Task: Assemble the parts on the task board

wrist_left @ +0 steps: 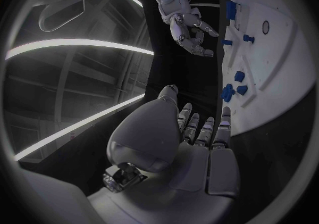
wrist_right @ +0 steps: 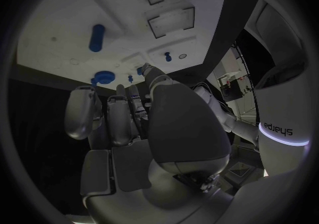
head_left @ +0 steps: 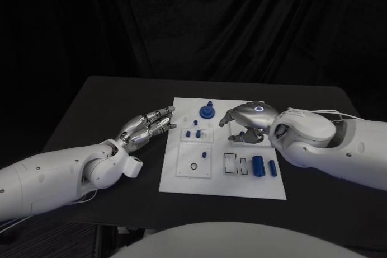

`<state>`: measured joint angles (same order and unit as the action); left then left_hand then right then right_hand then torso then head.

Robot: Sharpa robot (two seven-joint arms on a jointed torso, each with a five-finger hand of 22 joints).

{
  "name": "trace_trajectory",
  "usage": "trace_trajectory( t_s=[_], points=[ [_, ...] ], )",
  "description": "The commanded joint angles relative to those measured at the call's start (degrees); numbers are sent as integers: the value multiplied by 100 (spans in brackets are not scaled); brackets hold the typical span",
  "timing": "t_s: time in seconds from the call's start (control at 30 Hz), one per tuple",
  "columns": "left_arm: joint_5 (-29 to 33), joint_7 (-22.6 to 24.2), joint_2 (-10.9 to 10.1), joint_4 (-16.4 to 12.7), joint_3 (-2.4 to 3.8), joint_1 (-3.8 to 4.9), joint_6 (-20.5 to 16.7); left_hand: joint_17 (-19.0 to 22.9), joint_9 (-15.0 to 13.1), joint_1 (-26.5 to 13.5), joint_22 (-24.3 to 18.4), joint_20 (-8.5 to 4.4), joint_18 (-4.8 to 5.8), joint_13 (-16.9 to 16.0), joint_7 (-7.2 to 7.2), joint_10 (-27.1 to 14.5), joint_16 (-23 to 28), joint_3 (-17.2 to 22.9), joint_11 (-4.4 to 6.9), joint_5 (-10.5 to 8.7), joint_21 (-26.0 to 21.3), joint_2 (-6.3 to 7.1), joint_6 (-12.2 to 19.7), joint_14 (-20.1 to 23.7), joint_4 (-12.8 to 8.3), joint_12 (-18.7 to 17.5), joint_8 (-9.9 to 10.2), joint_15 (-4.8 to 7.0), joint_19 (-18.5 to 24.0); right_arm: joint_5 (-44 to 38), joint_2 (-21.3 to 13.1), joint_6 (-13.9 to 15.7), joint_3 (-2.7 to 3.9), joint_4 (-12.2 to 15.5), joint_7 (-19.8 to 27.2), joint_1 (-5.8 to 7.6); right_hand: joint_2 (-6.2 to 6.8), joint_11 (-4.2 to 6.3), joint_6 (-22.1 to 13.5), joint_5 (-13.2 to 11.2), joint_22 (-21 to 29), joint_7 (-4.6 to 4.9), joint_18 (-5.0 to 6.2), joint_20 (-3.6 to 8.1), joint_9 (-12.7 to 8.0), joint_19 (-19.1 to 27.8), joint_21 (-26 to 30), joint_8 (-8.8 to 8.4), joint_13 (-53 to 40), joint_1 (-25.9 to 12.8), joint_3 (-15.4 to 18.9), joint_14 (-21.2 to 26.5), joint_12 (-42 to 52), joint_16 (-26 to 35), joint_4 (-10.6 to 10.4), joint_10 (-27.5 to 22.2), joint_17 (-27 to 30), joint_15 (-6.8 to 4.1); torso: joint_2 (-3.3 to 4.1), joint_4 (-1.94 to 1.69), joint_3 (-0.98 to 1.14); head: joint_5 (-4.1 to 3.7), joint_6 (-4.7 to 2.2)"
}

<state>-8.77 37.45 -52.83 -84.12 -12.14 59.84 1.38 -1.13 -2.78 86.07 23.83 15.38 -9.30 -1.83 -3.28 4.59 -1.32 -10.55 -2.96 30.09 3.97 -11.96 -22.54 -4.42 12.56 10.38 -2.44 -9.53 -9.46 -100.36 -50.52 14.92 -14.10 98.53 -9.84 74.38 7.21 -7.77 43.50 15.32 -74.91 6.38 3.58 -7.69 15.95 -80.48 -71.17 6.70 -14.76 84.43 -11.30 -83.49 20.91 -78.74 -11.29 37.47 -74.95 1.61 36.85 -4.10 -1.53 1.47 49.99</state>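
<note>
Two silver many-fingered hands flank the white rectangular task board (head_left: 173, 177) on the black table (head_left: 97, 95). Left hand (head_left: 147, 128) hovers just off the board's left edge, fingers apart, holding nothing. Right hand (head_left: 248, 121) hangs over the board's far right part, fingers curled downward; whether it grips anything, I cannot tell. Small blue cylindrical parts (head_left: 258, 165) lie near the board's right edge.

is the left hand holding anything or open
Open. In the head view the left hand hovers beside the white board, fingers spread, nothing between them; the left wrist view shows the same.
</note>
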Motion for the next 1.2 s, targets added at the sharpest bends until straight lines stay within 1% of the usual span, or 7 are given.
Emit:
trace_trajectory(
  t_s=[0.03, 0.13, 0.2, 0.3, 0.47, 0.93, 1.2],
  points=[
    [30, 83, -1, -15, 5, -9, 2, 4, -5, -44, -9, -9, -73, -3, -6, 5, -27, 29, -14, 50, -4, 8, 14, 34, -22, 13, -24, 16, 37, 130, -147, 121, -3, 19, -358, 41, 15, 6, 62, 25, -963, -23, 54, 9, -27, -62, -52, -24, 61, 50, 66, -28, -23, -39, -21, 90, -19, -6, -20, 4, -5, 11, 1],
    [30, 87, 4, -14, 5, -9, 2, 6, -2, -41, -15, -18, -73, -3, 23, 5, -30, 37, -25, 51, -8, 5, 40, 38, -26, 14, -18, 23, 41, 138, -255, 157, -4, -27, -477, 46, 88, 28, 249, -354, -968, -38, 53, 37, -79, -80, -61, -14, 210, -85, 244, -42, -71, -51, -270, 126, -26, -27, -41, 16, -7, 28, 1],
    [30, 91, 10, -14, 5, -10, 6, 7, 0, -38, -19, -21, -73, -2, 29, 3, -30, 45, -25, 52, -9, -3, 50, 43, -27, 13, -16, 27, 43, 142, -327, 162, -4, -57, -568, 14, 151, 22, 249, -461, -973, -62, 46, 32, -130, -95, -74, -65, 291, -106, 331, -53, -86, -62, -432, 166, -36, -28, -55, 22, -16, 38, 1],
    [30, 92, 19, -13, 5, -12, 12, 7, 0, -38, -19, -21, -73, -2, 29, 3, -30, 45, -25, 52, -9, -3, 50, 43, -27, 13, -16, 27, 43, 163, -391, 118, -4, -96, -630, -47, 178, 17, 249, -495, -970, -80, 49, 30, -151, -91, -60, -85, 328, -97, 361, -51, -98, -56, -493, 170, -27, -24, -54, 5, -15, 9, 1],
    [30, 103, 45, -3, 5, -23, 34, 8, 1, -32, -25, -24, -73, -2, 35, 0, -32, 57, -24, 57, -11, -15, 59, 47, -29, 10, -14, 30, 46, 444, -403, 43, -5, -230, -555, -148, 235, 12, 186, -699, -967, -98, 48, 13, -233, -91, -43, -182, 434, -254, 476, -48, -95, -51, -553, 252, -16, 4, -42, 30, -7, 26, 1],
    [30, 97, 103, 33, 5, -58, 100, 8, 4, -33, -30, -23, -71, -2, -1, -3, -39, 86, -32, 32, -13, -47, 80, 50, -21, 13, -10, 27, 46, 619, -215, 268, -5, -529, -178, -358, -34, 68, 256, -490, -986, -29, 38, -61, -335, -124, -92, -216, 505, -52, 346, -58, 115, -79, -460, 860, -31, 77, -48, 32, -3, 14, 1],
    [30, 73, 92, 33, 5, -90, 153, 10, 1, -40, -48, -21, -70, -3, -35, 1, -41, 98, -51, 19, -16, -57, 63, 57, -12, 21, -15, 24, 52, 626, -94, 488, -5, -691, 33, -490, -94, 83, 114, -303, -986, 114, 39, -64, -437, -129, -91, -296, 586, 22, 337, -53, 110, -71, -401, 1171, -5, 77, -47, 26, -5, 46, 1]
  ],
)
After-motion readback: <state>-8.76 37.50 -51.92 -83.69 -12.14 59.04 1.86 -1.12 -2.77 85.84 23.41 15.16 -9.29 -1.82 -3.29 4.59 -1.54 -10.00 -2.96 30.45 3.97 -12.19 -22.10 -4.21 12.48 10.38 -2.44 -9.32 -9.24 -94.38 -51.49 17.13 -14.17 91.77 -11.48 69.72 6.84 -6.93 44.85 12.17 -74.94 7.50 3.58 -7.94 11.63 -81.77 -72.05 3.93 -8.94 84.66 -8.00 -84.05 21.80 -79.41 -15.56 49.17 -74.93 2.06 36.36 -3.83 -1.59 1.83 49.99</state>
